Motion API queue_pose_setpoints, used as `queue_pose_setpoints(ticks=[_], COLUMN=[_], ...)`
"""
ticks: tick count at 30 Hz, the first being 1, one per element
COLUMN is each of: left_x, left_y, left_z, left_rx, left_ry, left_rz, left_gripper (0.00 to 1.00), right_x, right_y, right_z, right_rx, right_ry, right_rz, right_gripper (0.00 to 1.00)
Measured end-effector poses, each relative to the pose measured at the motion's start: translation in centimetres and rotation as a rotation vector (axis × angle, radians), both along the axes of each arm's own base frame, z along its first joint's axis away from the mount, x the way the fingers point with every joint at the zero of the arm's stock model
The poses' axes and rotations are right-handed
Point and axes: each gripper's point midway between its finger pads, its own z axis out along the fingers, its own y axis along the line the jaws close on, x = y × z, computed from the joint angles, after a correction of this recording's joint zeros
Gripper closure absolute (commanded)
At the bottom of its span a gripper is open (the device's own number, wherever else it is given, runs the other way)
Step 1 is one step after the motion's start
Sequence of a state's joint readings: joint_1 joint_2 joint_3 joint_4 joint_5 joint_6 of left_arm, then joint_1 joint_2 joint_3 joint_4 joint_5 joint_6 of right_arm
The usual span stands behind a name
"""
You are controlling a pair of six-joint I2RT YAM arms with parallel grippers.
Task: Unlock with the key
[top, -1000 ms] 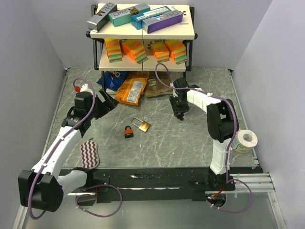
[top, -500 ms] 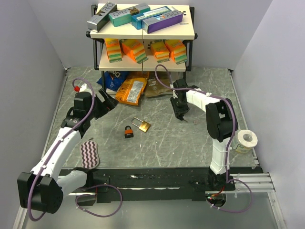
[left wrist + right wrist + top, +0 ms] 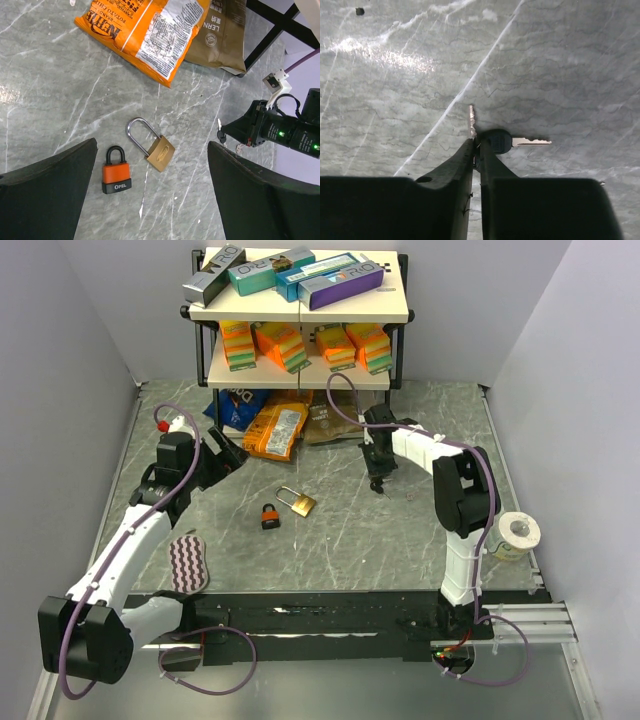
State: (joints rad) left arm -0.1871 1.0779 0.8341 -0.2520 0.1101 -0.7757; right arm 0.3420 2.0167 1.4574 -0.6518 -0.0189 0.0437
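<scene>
The right pincer is pressing down at the marble-patterned desk with its fingers drawn almost together, pinching a small bunch of keys at their tips. One blade is pointing away from the fingertips, and a black-headed key is lying flat to the side. The keys are sitting right of the desk's centre, well apart from the locks. The left pincer is hovering with its fingers spread wide, holding nothing. Between those fingers, in the left wrist view, an orange OPEL padlock and a brass padlock are lying flat, just beside each other, both shackles seated. Beyond them, an orange potato chip bag and a brown bag are lying at the foot of a two-tier shelf that is carrying boxes and sponges.
</scene>
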Motion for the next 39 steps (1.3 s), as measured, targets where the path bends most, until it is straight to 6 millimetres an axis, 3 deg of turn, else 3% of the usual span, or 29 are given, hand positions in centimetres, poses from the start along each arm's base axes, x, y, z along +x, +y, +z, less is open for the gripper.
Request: queue_pose_setpoints(ticks=[6, 15, 20, 24, 31, 35, 39], left_x=[0.0, -0.1, 0.3, 0.9, 2.1, 1.3, 0.4], left_y=[-0.1, -0.5, -2.0, -4.6, -11.6, -15.4, -17.8], left_z=[0.0, 0.3, 2.3, 3.6, 4.0, 3.6, 5.9], left_rx=[-0.003, -0.013, -0.046, -0.11, -0.289, -0.353, -0.441], left_ry=[0.001, -0.003, -0.038, -0.037, 0.079, 0.099, 0.032], left_rz=[-0.005, -0.024, -0.078, -0.143, -0.289, -0.424, -0.549], left_gripper=[0.04, 0.04, 0.04, 0.04, 0.03, 0.02, 0.01], right_x=[-0.3, -0.8, -1.6, -2.7, -3.8, -4.5, -5.4], right_y=[0.2, 0.7, 1.3, 1.8, 3.4, 4.7, 6.1], right_z=[0.0, 1.1, 2.6, 5.1, 10.6, 13.0, 15.8], right_rx=[0.021, 0.058, 0.108, 0.17, 0.315, 0.409, 0.51], right_ry=[0.013, 0.015, 0.004, -0.033, -0.144, -0.164, -0.179], right_rz=[-0.013, -0.02, -0.008, 0.014, 0.07, 0.094, 0.127], right_gripper=[1.0, 1.0, 1.0, 1.0, 1.0, 1.0, 1.0])
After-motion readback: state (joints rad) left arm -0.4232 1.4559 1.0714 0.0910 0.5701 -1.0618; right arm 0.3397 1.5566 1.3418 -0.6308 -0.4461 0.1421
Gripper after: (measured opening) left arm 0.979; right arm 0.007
